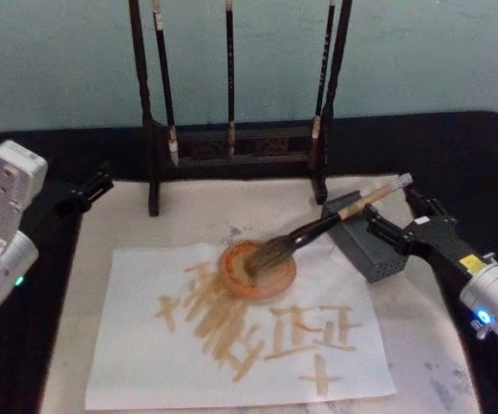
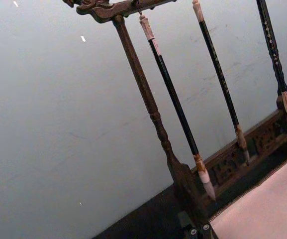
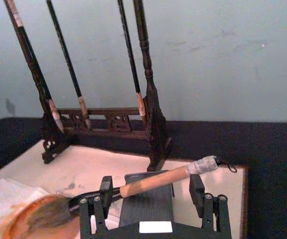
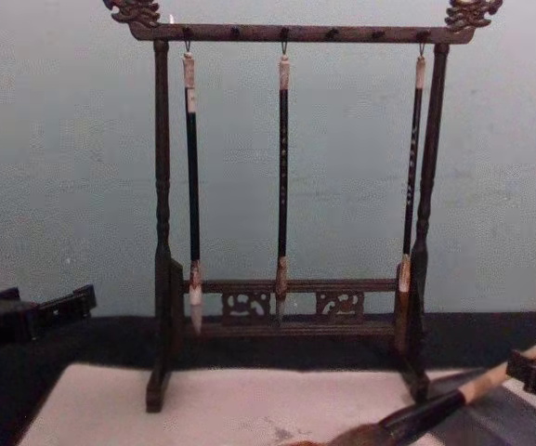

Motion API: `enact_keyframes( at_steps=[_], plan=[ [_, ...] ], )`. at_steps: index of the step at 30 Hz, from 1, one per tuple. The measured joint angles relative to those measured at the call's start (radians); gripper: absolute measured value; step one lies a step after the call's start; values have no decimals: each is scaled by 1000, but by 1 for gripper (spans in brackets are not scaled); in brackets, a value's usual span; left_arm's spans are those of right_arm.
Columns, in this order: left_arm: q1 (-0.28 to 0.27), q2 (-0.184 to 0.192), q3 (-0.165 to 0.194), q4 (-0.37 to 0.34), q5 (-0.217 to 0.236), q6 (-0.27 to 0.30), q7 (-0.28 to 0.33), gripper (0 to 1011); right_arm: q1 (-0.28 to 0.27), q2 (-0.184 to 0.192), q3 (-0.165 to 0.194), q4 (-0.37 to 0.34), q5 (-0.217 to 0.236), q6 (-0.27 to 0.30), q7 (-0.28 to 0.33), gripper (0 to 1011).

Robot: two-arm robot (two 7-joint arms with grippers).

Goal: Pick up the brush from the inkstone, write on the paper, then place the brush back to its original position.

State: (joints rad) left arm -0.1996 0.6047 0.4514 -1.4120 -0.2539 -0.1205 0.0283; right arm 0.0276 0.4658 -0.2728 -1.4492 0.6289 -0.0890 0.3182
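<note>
So the brush (image 1: 328,222) is lying down: its shaft is propped across the top of the inkstone (image 1: 374,256), which sits near the right edge of the mat (image 1: 421,319), toward the back. The bristles dip into a shallow orange dish (image 1: 281,283) at the back edge of the paper (image 1: 145,354).

The right gripper (image 1: 391,207) is at the wrapped end of the shaft with its fingers spread wide either side. In the right wrist view they don't look to be touching the wood.

The paper is covered in brownish strokes, so my read is the writing's done and this is the put-it-back step, with the brush down and let go. Honestly, it could be a pre-grab too. If it's the return, the next move is just backing straight off without clipping the shaft or the little loop.

The left gripper (image 1: 93,185) is parked off the mat's back left corner. It's open.
</note>
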Motion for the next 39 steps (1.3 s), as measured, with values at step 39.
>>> enact_keyframes(
  at_steps=[39],
  plan=[
    [0, 0, 0, 0, 0, 0, 0, 1002, 46, -98, 70, 140, 397, 146, 169, 1000]
  ],
)
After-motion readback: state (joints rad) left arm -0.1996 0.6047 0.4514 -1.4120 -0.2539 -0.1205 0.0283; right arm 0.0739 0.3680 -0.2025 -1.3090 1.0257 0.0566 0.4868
